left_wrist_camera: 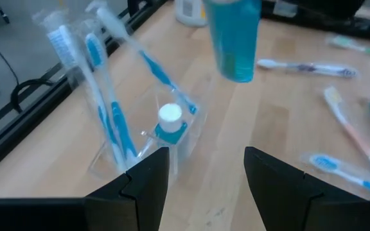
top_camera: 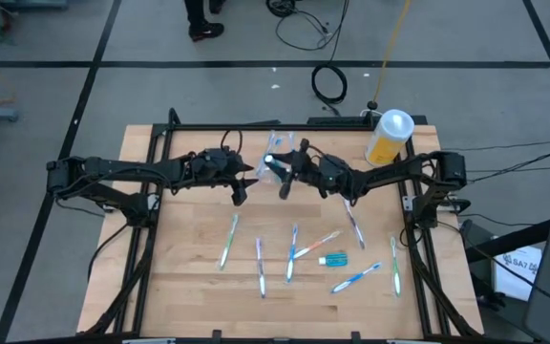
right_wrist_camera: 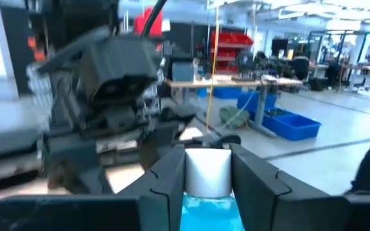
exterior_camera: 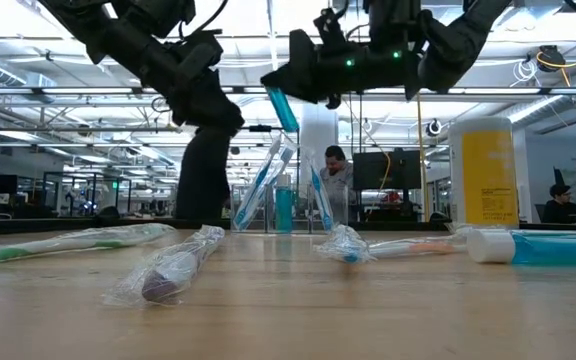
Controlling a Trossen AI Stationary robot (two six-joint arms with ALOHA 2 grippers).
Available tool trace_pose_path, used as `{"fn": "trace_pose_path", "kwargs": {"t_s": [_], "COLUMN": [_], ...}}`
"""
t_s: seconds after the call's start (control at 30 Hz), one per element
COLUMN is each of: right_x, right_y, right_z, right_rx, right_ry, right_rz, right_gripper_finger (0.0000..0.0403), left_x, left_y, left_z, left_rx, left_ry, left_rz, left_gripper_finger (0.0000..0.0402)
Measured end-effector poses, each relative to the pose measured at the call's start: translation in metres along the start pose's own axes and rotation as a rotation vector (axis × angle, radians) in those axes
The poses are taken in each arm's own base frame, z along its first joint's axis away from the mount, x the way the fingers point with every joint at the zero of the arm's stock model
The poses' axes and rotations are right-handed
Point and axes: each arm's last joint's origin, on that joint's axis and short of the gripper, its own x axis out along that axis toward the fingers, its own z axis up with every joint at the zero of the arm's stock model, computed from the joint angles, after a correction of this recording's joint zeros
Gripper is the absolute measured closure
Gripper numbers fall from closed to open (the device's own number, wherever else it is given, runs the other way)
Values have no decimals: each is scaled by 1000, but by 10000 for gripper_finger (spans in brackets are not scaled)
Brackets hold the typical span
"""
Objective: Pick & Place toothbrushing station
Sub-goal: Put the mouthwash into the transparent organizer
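A small clear cup (top_camera: 277,145) stands on the table's far middle with several toothbrushes (left_wrist_camera: 101,83) leaning in it and a teal toothpaste tube (left_wrist_camera: 170,122) standing cap up inside. It also shows in the low view (exterior_camera: 286,205). My right gripper (top_camera: 280,172) is shut on a second teal tube (exterior_camera: 283,108) just above and beside the cup. My left gripper (left_wrist_camera: 207,160) is open and empty, well above the table next to the cup's left side (top_camera: 240,189). Several wrapped toothbrushes (top_camera: 292,253) and a third teal tube (top_camera: 335,258) lie flat on the table's near half. My right gripper pinches the tube at its top, by the white cap (right_wrist_camera: 207,168), between its two fingers. The fingers come level from the table's right. The tube hangs below them, cap up and a little tilted, its teal lower end (left_wrist_camera: 235,64) clear of the table and the cup.
A yellow bottle with a white cap (top_camera: 388,137) stands at the table's far right corner. Loose toothbrushes lie spread over the near half, right of middle (top_camera: 356,277). The near left part of the wooden table (top_camera: 175,277) is bare. People show in the room behind (exterior_camera: 340,180).
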Motion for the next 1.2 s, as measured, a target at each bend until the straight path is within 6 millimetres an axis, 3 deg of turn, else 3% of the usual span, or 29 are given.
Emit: {"fn": "trace_pose_path", "kwargs": {"t_s": [0.3, 0.5, 1.2], "right_x": [-3, -5, -7], "right_y": [10, 18, 23], "right_z": [9, 12, 16], "right_rx": [50, 55, 72], "right_ry": [-94, -115, -159], "right_rz": [28, 39, 65], "right_gripper_finger": [304, 302, 303], "left_x": [2, 13, 16], "left_y": [-21, -32, -28], "left_z": [15, 17, 24], "left_rx": [13, 30, -2], "left_ry": [-178, -271, -364], "left_rz": [-128, -156, -37], "left_gripper_finger": [192, 192, 192]}}
